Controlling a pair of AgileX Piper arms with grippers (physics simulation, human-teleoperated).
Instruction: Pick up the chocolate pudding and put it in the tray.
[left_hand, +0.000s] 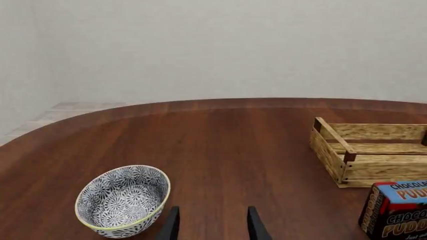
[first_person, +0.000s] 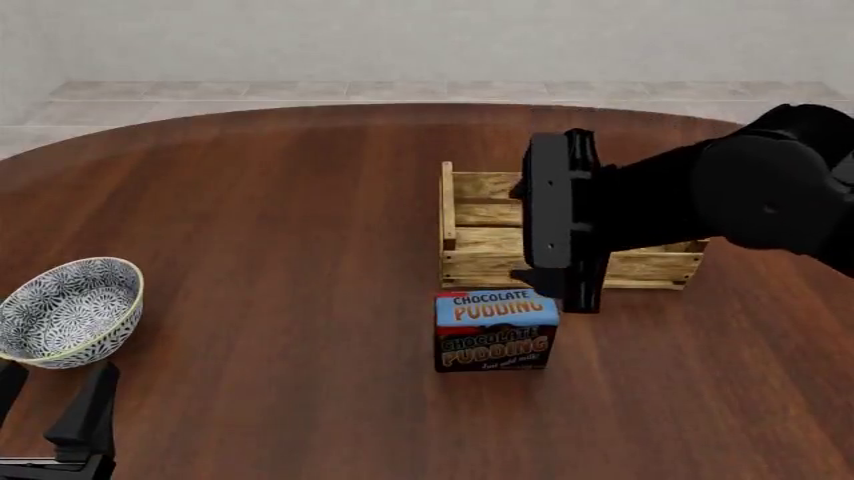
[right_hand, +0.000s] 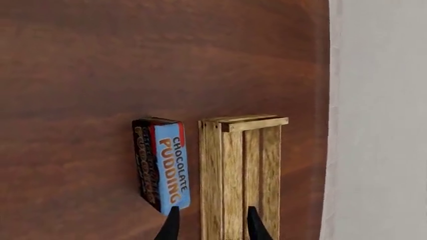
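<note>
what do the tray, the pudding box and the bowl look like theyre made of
Tray: light, unpainted-looking wooden slats with visible grain and darker corner posts.
Chocolate pudding: seems a printed cardboard carton, with sharp edges, a blue top and orange lettering on dark brown.
Bowl: probably glazed ceramic, with a smooth blue-white pattern and a yellowish rim.
These are simulator renders, so materials are only as they look.
</note>
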